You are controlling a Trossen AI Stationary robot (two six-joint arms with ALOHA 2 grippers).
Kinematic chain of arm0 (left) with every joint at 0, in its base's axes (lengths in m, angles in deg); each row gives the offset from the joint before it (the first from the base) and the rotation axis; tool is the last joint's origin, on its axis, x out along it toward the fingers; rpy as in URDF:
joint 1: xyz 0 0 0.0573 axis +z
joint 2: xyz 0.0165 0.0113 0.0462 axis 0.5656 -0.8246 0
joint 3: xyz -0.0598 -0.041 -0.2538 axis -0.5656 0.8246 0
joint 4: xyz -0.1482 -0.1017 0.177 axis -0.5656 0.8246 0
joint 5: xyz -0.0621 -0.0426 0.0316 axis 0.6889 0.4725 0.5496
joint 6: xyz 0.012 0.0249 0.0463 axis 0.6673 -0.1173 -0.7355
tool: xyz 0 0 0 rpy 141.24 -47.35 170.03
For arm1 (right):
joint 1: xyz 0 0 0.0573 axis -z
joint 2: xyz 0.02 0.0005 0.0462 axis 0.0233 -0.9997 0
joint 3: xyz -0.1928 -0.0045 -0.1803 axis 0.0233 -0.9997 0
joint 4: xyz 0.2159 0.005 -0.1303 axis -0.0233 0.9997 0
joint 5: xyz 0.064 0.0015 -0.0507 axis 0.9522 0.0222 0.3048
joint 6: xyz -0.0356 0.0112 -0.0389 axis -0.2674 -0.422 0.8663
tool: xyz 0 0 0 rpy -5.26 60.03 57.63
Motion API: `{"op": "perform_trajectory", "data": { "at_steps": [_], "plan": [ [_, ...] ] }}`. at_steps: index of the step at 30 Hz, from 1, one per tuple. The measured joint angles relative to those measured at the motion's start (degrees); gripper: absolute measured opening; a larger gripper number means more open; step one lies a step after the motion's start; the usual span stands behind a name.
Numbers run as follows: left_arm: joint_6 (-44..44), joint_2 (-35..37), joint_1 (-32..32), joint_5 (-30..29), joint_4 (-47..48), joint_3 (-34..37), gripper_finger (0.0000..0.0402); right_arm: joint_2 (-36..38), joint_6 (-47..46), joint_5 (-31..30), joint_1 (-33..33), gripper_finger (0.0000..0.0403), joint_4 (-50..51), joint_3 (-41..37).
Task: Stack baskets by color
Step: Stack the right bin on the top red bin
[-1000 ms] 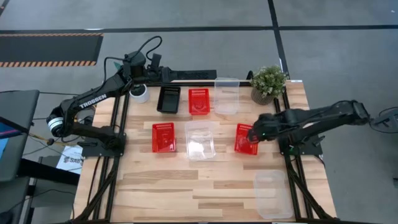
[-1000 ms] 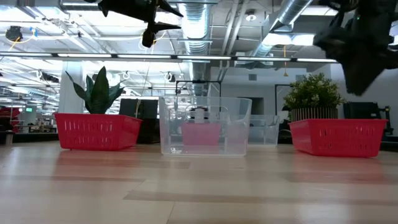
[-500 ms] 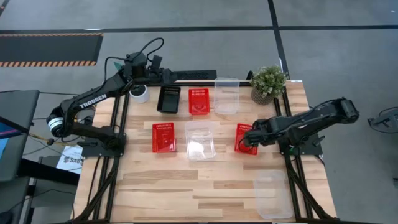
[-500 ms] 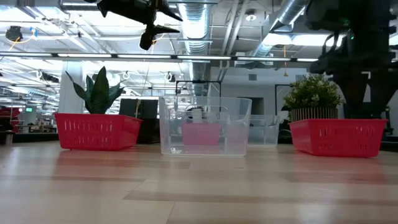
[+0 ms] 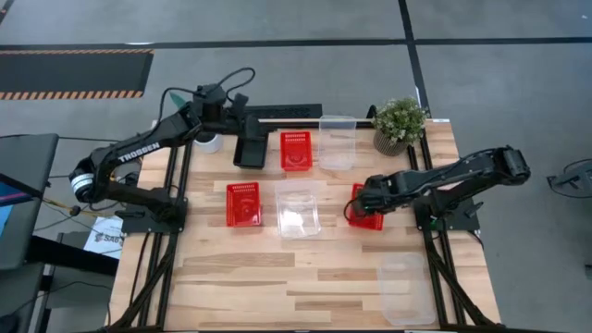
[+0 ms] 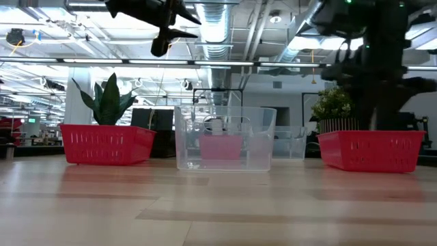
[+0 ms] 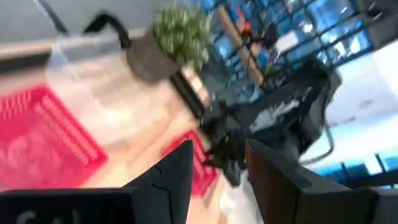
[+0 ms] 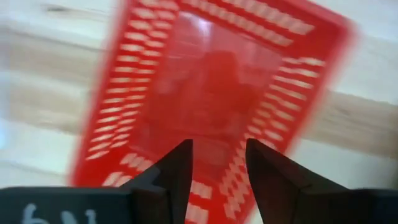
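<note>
Right pincer (image 8: 214,163): parted, empty, over my red basket (image 8: 211,93) right of the clear basket (image 5: 298,207).
Grip: I'd straddle one wall squarely.
Left pincer (image 7: 214,168): half-spread, moving.

On my overhead feed the table (image 5: 277,277) is pale wood in butcher-block strips; three baskets read bright red: one at the back row (image 5: 296,150), one at mid left (image 5: 243,203), one under the right arm (image 5: 363,215); each shows perforated sides, rows of small slots clear in the right wrist view (image 8: 205,106); the black basket (image 5: 250,148) is solid dark; three baskets are clear and translucent (image 5: 298,208) (image 5: 337,141) (image 5: 405,289); both arms look matte black, white lettering on the left arm (image 5: 139,150); the potted plant (image 5: 399,120) is green in a grey ribbed pot.
</note>
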Motion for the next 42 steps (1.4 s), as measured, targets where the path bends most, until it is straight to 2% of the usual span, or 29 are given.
{"op": "perform_trajectory", "data": {
  "at_steps": [3, 6, 16, 19, 26, 30, 33, 37, 42],
  "plan": [
    [-1.0, 0.0, -2.5, -2.6, 2.5, 0.0, 0.0134, 0.0, 5.0, -0.4, 1.1, 0.0177, -6.0, 0.0],
    [-1.0, 0.0, -5.0, -5.4, 3.7, 0.0, 0.0134, 0.7, 7.0, -1.5, 2.3, 0.0175, -6.7, 0.0],
    [0.9, 0.0, -12.7, -9.9, 4.4, 0.0, 0.0134, 8.2, -0.3, -1.7, 0.1, 0.0167, 9.0, 0.0],
    [1.8, 0.0, -15.0, -10.8, 7.3, 0.0, 0.0129, 8.0, -1.7, -1.7, -1.6, 0.0169, 13.8, 0.0],
    [4.2, 0.0, -22.2, -10.7, 14.6, 0.0, 0.0119, 5.6, -0.8, -0.6, -7.4, 0.0159, 15.1, 0.0],
    [7.9, 0.0, -26.1, -14.7, 13.9, 0.0, 0.0119, 4.0, -5.5, -0.9, -10.1, 0.0155, 19.9, -0.1],
    [10.2, 0.0, -28.4, -18.3, 13.2, 0.0, 0.0119, 4.0, -5.9, -1.2, -11.0, 0.0156, 15.3, -2.2],
    [14.1, 0.0, -32.1, -18.8, 13.3, 0.0, 0.0119, 4.4, -6.1, -1.1, -11.7, 0.0157, 4.8, -7.1],
    [17.6, 0.0, -37.1, -21.4, 13.3, 0.0, 0.0119, 4.2, -5.5, -1.2, -11.7, 0.0150, 1.7, -9.3]
  ]
}}
